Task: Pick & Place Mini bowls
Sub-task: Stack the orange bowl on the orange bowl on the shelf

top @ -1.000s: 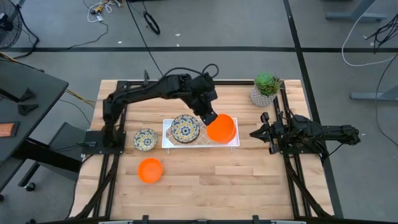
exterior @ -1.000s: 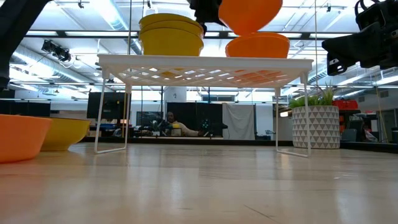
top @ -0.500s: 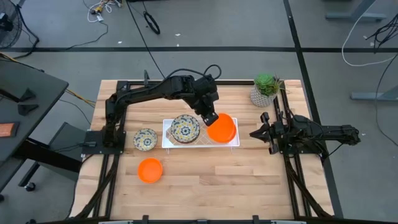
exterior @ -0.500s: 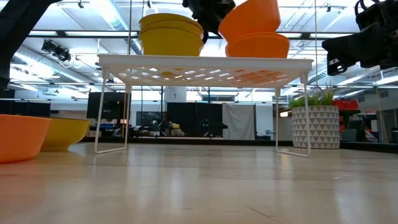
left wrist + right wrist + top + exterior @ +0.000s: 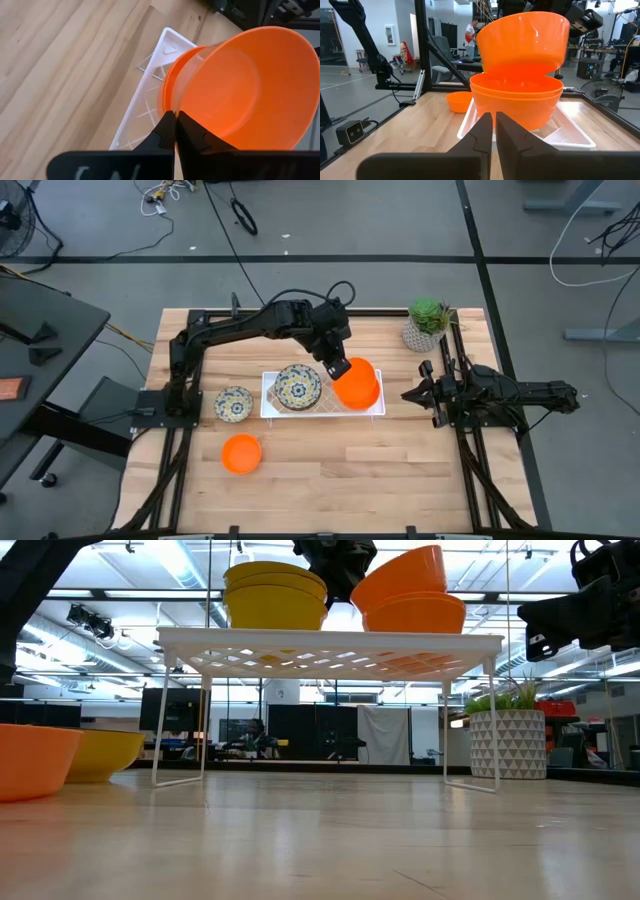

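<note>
You have a big wooden bench [image 5: 330,470] with a small white wire rack [image 5: 322,409] near its middle. The dark left arm reaches over the rack, and its left gripper [image 5: 335,368] pinches the rim of a plain bright orange bowl [image 5: 402,575], with the fingers clamped on the edge. That bowl is tilted and sits partly inside another orange bowl [image 5: 415,614] on the right end of the rack. On the left end of the rack is a white bowl with blue and yellow flowers [image 5: 298,387]. A second flower bowl [image 5: 234,403] sits on the bench near the left edge, and one more orange bowl [image 5: 241,453] sits toward the front left corner. A green plant in a white pot [image 5: 428,323] stands near the back right corner. The right gripper [image 5: 425,394] waits by the right edge with its fingers closed and empty. The bowls look light, stiff and smooth, so they may slip. I think you should hold them by the rim and let go gently.
</note>
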Tool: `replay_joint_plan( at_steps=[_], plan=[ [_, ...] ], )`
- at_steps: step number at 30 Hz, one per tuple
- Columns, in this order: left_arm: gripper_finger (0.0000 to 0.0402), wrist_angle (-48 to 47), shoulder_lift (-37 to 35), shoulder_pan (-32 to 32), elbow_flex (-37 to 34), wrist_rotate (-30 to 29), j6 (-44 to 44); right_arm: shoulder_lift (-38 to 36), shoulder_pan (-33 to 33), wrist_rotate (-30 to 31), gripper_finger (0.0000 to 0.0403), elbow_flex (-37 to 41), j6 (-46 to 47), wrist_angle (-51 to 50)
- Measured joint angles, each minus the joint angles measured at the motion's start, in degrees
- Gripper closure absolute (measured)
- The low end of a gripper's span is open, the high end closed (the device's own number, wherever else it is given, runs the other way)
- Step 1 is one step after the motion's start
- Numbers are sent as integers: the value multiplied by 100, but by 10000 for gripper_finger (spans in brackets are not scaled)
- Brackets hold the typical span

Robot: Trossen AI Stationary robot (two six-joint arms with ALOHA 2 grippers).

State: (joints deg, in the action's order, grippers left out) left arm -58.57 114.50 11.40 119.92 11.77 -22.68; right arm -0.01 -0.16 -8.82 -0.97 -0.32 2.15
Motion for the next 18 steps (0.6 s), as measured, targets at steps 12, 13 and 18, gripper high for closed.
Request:
replay_joint_plan(
  at_steps=[12, 13, 18],
  plan=[
    [399, 40, 0, 33, 0, -43, 45, 0, 1, -1, 376, 0, -2, 0],
    [399, 83, 0, 33, 0, -2, 44, 0, 1, 0, 376, 0, 0, 0],
    [398, 146, 0, 30, 2, 242, 39, 0, 0, -2, 376, 0, 0, 0]
  ],
)
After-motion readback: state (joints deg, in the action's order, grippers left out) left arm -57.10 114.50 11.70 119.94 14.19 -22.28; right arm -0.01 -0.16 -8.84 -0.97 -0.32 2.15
